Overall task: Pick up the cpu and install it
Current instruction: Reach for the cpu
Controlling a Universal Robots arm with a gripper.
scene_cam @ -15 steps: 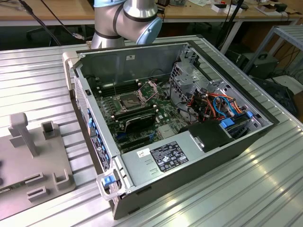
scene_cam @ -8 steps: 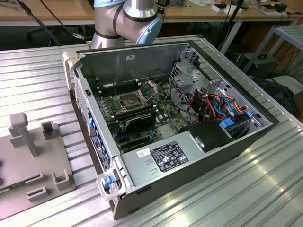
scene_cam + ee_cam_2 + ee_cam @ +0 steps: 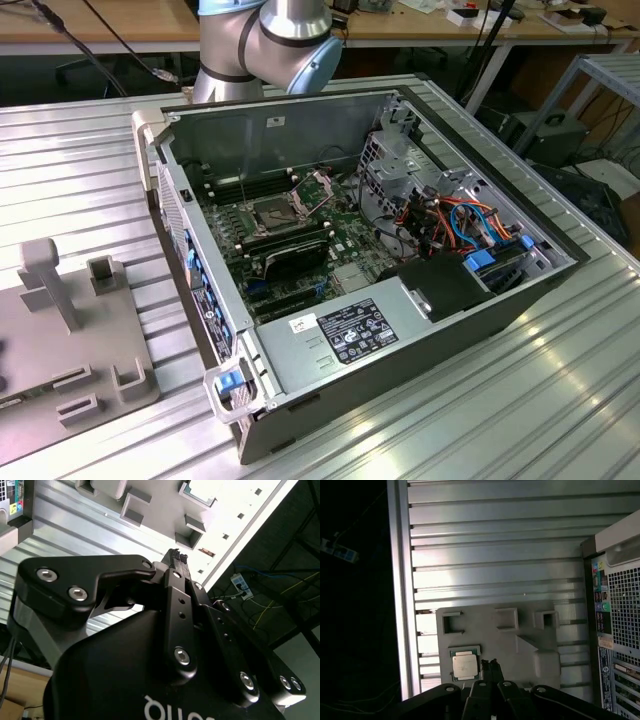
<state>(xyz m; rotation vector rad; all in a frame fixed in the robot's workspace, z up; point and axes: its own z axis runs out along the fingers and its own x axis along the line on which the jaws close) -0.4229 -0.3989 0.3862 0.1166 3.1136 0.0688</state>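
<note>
The cpu (image 3: 462,665), a small square chip with a dull silver top, lies flat in a shallow recess of the grey fixture plate (image 3: 520,650) on the ribbed metal table. The cpu (image 3: 201,489) also shows brightly lit in the second wrist view. My gripper (image 3: 491,664) hovers above the plate just beside the chip, its black fingertips (image 3: 176,556) pressed together and shut with nothing between them. In the exterior view the dark socket (image 3: 272,212) on the motherboard stands with its hinged metal frame (image 3: 318,190) lifted open.
The open computer case (image 3: 400,330) lies on its side on the table, with its perforated rear panel (image 3: 620,605) beside the plate. The fixture plate (image 3: 60,340) carries raised blocks and a post. Cables and drive cages (image 3: 450,215) crowd the case's right part. The table edge (image 3: 402,605) runs near the plate.
</note>
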